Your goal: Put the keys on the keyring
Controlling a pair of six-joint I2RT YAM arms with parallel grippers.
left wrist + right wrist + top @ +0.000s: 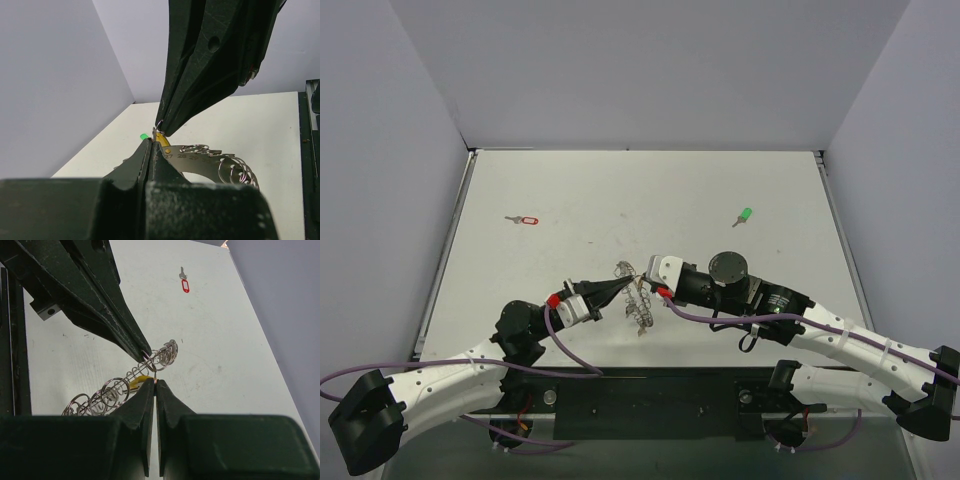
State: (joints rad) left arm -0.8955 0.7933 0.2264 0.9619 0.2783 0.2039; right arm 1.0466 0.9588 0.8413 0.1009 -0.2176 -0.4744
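The keyring (638,303) is a silver band edged with many small wire loops, near the table's middle front. It also shows in the left wrist view (220,161) and the right wrist view (107,394). My left gripper (619,288) and right gripper (647,284) meet tip to tip at its upper end. Both are shut, each pinching one small wire loop there (150,361). A yellow-orange key head (138,383) sits right at that loop, also seen in the left wrist view (161,137). A red-headed key (525,219) lies far left and a green-headed key (743,216) far right.
The table's raised rim (448,250) runs along the left side and the walls stand close behind. The black base bar (650,400) lies along the near edge. A dark grey key is not in view.
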